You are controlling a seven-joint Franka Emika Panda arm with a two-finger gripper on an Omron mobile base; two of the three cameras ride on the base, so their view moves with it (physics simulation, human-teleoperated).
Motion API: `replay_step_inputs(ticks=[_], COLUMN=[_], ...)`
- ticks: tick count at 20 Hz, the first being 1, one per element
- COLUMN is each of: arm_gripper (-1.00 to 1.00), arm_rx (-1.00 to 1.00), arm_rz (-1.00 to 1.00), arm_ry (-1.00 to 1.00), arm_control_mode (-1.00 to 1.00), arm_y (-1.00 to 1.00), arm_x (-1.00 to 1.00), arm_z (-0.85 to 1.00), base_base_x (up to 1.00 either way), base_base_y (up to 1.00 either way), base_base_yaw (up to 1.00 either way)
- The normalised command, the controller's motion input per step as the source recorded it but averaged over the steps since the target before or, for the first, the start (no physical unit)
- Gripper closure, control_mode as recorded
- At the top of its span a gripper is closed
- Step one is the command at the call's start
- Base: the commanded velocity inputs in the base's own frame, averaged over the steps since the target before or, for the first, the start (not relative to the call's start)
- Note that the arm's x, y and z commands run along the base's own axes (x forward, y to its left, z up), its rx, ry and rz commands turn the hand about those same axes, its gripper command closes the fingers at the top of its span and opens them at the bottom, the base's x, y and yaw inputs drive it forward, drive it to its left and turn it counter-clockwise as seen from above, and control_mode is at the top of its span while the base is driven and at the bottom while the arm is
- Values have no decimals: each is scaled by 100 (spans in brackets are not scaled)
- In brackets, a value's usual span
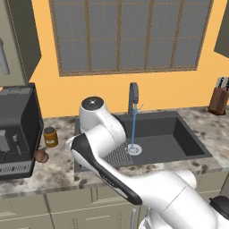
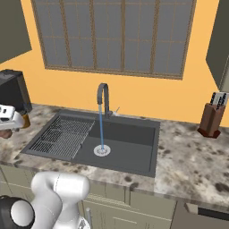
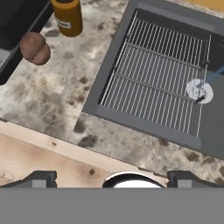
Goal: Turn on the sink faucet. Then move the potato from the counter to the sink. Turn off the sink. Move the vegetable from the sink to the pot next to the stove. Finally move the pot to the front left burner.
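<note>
A small, lumpy brown potato (image 3: pixel 35 48) sits on the speckled surface (image 3: pixel 52 105) to the left of the sink (image 1: pixel 188 138), about midway between the surface's front and back edges, just beside an orange jar (image 3: pixel 68 16) and a dark appliance (image 1: pixel 15 129). The white arm (image 1: pixel 107 147) folds low across the surface's front edge, with the tool (image 3: pixel 111 178) open, empty, above that edge. Water runs from the faucet (image 2: pixel 103 96) into the basin.

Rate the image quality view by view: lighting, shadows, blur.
Left base view: flat, even rendered light, no glare; the potato is small and soft-edged. Right base view: equally flat light, the water stream crisp against the dark sink. Hand view: sharpest counter texture, a faint shadow beside the jar; no motion blur.
</note>
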Motion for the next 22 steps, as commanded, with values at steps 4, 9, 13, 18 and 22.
replay_step_inputs(ticks=[4, 9, 13, 18, 22], arm_gripper=[-100, -100, -100, -100, -100], arm_rx=[0, 0, 0, 0, 0], arm_rz=[11, 10, 10, 9, 8], arm_ry=[0, 0, 0, 0, 0], arm_control_mode=[-100, -100, -100, -100, -100], arm_y=[47, 48, 52, 48, 32], arm_x=[0, 2, 3, 7, 21], arm_z=[-27, -20, -18, -20, -20], base_base_x=[0, 0, 0, 0, 0], base_base_y=[0, 0, 0, 0, 0], base_base_yaw=[0, 0, 0, 0, 0])
